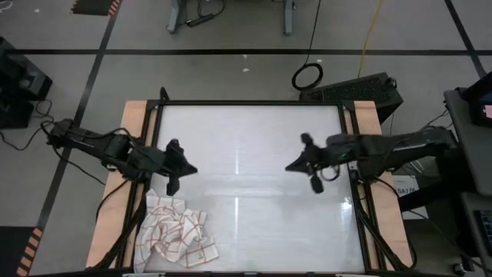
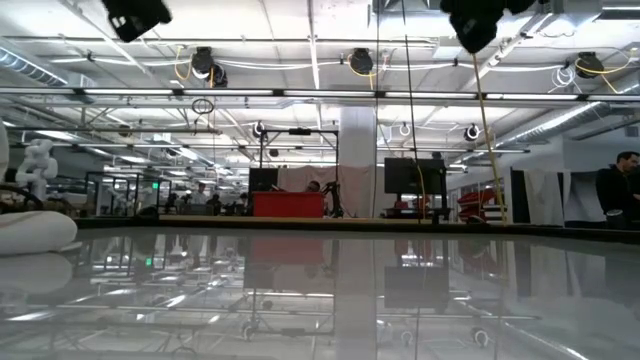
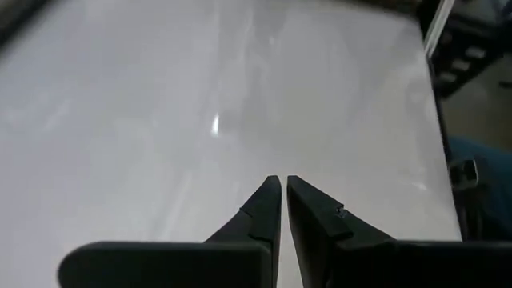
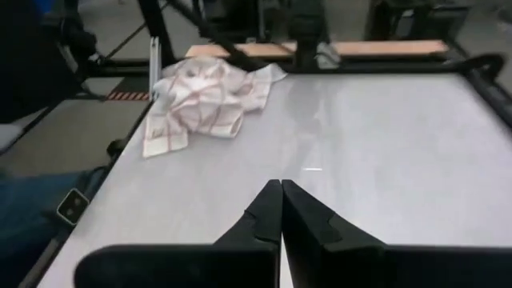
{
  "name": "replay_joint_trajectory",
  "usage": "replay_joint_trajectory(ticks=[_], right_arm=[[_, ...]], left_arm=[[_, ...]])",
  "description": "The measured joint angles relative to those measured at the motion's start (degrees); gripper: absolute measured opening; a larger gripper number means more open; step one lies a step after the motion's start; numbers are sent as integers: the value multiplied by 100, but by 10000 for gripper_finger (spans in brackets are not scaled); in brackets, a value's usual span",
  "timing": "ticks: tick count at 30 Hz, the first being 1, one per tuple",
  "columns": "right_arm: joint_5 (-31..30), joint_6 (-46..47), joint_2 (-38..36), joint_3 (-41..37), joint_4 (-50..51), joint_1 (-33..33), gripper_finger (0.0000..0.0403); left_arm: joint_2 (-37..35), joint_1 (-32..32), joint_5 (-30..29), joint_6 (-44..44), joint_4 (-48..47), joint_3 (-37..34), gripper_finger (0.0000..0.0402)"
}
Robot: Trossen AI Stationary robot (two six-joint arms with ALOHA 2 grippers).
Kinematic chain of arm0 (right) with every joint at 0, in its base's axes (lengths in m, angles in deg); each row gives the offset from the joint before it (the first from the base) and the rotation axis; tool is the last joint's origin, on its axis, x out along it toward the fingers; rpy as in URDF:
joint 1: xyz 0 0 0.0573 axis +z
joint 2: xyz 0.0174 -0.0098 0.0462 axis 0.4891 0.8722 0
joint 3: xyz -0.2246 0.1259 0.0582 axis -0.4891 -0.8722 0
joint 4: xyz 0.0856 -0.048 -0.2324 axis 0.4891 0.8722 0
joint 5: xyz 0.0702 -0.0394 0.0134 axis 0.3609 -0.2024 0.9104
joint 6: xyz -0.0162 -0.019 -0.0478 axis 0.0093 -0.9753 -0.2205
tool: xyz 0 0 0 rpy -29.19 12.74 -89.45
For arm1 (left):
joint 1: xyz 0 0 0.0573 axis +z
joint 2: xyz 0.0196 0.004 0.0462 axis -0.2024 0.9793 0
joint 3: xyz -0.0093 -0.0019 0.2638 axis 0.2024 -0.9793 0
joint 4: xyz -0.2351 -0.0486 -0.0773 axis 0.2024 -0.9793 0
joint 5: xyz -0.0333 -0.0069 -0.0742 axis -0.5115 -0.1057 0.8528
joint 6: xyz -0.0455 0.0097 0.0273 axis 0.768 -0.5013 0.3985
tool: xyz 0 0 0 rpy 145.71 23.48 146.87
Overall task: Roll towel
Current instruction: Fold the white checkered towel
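The white towel (image 1: 175, 235) with thin red-brown grid lines lies crumpled in a heap at the table's near left corner; it also shows in the right wrist view (image 4: 208, 100). My left gripper (image 1: 190, 170) is shut and empty above the table's left half, a little beyond the towel. In its wrist view the left gripper's fingertips (image 3: 282, 186) stand nearly together. My right gripper (image 1: 290, 168) is shut and empty above the table's right half, fingertips together (image 4: 280, 189).
The glossy white tabletop (image 1: 246, 146) lies between the two grippers, with a dark frame and wooden side boards (image 1: 134, 123). Cables and a dark box (image 1: 361, 88) lie on the floor beyond the far edge. A person (image 2: 618, 190) stands far off in the room.
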Motion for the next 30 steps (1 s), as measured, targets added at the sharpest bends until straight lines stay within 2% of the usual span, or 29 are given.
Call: replay_joint_trajectory(ticks=[4,6,9,15,18,26,30], right_arm=[[-26,318,482,-359,-728,183,0],[-48,412,745,-469,-985,247,0],[-56,421,1137,-497,-1318,312,0],[-53,282,1799,-497,-1827,345,0],[-52,196,2008,-496,-1935,343,0],[-42,194,2381,-495,-2172,343,0],[-38,192,2472,-495,-2233,343,0]], left_arm=[[428,-526,68,864,-310,-1,37],[624,-790,228,1152,-301,-1,53],[894,-1179,440,1649,-215,-1,103],[1470,-1866,554,2425,-218,1,234],[1766,-2083,800,2714,-329,1,274],[2310,-2291,1115,3198,-336,-1,287],[2654,-2333,1268,3261,-637,-1,271]])
